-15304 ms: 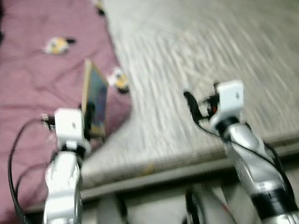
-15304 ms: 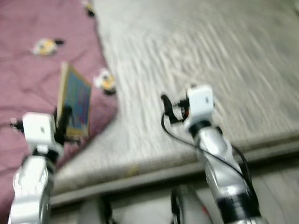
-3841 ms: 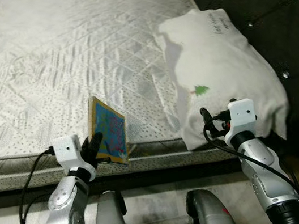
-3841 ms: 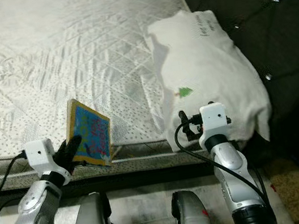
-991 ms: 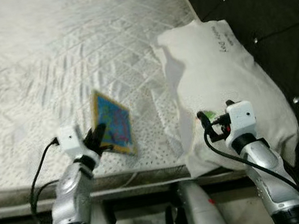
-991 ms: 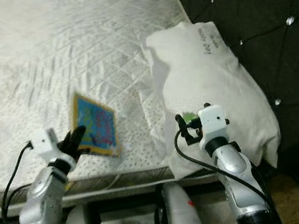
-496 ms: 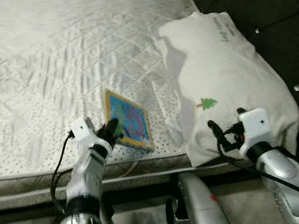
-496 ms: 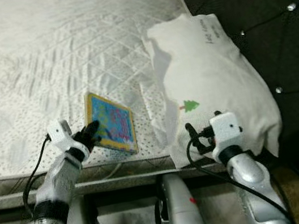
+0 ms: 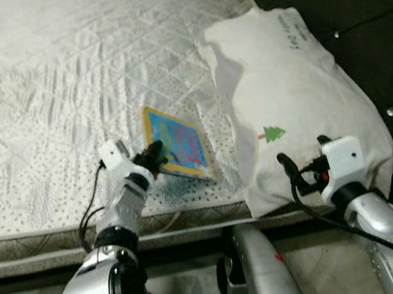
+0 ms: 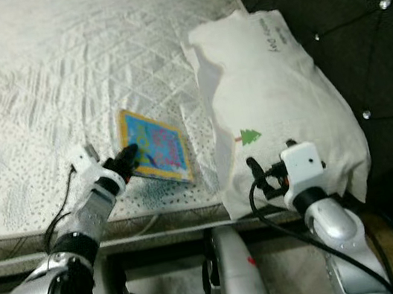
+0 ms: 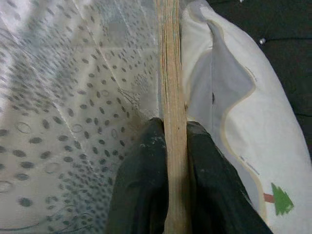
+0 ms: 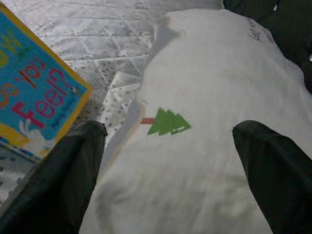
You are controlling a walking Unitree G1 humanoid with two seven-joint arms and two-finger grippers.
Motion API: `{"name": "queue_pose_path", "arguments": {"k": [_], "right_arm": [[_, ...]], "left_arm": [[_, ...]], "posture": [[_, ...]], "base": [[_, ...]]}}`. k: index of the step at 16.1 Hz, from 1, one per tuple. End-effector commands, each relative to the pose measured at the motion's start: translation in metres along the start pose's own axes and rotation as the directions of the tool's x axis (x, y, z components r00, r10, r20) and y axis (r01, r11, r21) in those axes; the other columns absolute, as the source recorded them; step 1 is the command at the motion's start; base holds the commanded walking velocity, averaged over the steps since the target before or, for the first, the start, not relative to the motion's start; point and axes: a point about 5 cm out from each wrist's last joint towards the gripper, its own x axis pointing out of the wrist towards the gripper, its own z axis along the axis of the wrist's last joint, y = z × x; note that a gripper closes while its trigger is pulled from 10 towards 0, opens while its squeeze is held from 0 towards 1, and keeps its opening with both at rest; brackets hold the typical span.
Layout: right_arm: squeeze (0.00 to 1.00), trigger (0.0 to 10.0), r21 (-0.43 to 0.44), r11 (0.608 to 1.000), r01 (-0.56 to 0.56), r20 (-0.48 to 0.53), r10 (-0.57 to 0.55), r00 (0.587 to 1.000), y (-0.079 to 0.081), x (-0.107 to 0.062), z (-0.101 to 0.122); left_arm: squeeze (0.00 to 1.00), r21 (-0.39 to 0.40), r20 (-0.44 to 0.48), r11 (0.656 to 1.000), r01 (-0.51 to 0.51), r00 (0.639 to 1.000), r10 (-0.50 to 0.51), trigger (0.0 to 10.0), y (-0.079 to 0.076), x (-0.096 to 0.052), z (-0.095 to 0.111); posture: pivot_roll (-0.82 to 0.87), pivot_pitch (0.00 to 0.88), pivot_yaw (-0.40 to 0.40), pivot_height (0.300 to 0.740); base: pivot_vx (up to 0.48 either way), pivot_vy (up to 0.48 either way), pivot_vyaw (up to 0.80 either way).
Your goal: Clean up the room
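One book [image 9: 176, 144] is pinched in the left gripper [image 9: 154, 154] just beside the pillow [image 9: 289, 94], over the mattress [image 9: 58, 87]; right gripper [image 12: 170, 161] hovers spread wide above that pillow.

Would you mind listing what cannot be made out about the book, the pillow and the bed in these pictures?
- Book: the full title; the right wrist view cuts the cover at its edge, and the left wrist view shows it edge-on in the left gripper.
- Pillow: the handwriting near its top is too small in the eye views.
- Mattress: its far end is cut off by the top edge.
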Motion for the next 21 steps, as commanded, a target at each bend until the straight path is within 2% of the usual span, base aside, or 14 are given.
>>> {"name": "queue_pose_path", "arguments": {"k": [1,2,4,6,8,9,12,14,17,21], "right_arm": [[0.00,10.0,-0.018,1.000,0.012,-0.011,-0.012,1.000,-0.006,-0.003,0.001],[0.00,10.0,-0.017,1.000,0.006,-0.011,-0.007,1.000,-0.006,-0.004,0.002],[0.00,10.0,0.030,0.998,-0.050,-0.027,0.051,0.998,0.000,-0.006,0.003],[0.00,10.0,0.061,0.993,-0.103,-0.061,0.107,0.992,0.007,-0.011,0.002],[0.00,10.0,0.048,0.994,-0.102,-0.080,0.105,0.991,0.007,-0.013,-0.002],[0.00,10.0,0.050,0.994,-0.100,-0.086,0.104,0.991,0.007,-0.013,-0.003],[0.00,10.0,0.042,0.996,-0.081,-0.092,0.085,0.992,0.005,-0.015,-0.005],[0.00,10.0,0.035,0.996,-0.080,-0.090,0.082,0.993,0.006,-0.015,-0.005],[0.00,10.0,0.031,0.996,-0.078,-0.085,0.080,0.993,0.007,-0.012,-0.005],[0.00,10.0,0.021,0.997,-0.077,-0.076,0.078,0.994,0.006,-0.011,-0.004]], "left_arm": [[0.00,-0.005,-0.049,0.999,0.040,0.998,-0.041,10.0,-0.012,0.004,-0.012],[0.00,-0.040,-0.084,0.998,0.038,0.996,-0.041,10.0,-0.013,0.004,-0.021],[0.00,-0.001,-0.149,0.999,0.035,0.988,-0.035,10.0,-0.014,0.002,-0.034],[0.00,-0.004,-0.160,1.000,0.030,0.987,-0.030,10.0,-0.015,0.003,-0.038],[0.00,0.022,-0.179,1.000,0.020,0.984,-0.015,10.0,-0.012,0.001,-0.042],[0.00,0.042,-0.177,0.999,0.010,0.984,-0.003,10.0,-0.010,0.000,-0.042],[0.00,0.087,-0.047,0.994,-0.065,0.996,0.070,10.0,0.001,0.000,-0.018],[0.00,0.108,-0.010,0.991,-0.079,0.997,0.080,10.0,0.002,0.000,-0.011],[0.00,0.119,-0.032,0.990,-0.074,0.996,0.079,10.0,0.002,0.000,-0.016],[0.00,0.099,-0.062,0.995,-0.022,0.998,0.028,10.0,-0.007,0.002,-0.025]], "posture": [[-0.25,0.174,-0.142,0.591],[-0.25,0.173,-0.142,0.591],[-0.25,0.172,-0.144,0.591],[-0.25,0.170,-0.145,0.591],[-0.25,0.168,-0.142,0.591],[-0.25,0.167,-0.138,0.591],[-0.24,0.166,-0.129,0.591],[-0.24,0.165,-0.126,0.591],[-0.24,0.164,-0.125,0.591],[-0.24,0.163,-0.127,0.591]], "base": [[0.000,0.000,0.00],[0.000,0.000,0.00],[0.000,0.000,0.00],[0.000,0.000,0.00],[0.000,0.000,0.00],[0.000,0.000,0.00],[0.000,0.000,0.00],[0.000,0.000,0.00],[0.000,0.000,0.00],[0.000,0.000,0.00]]}}
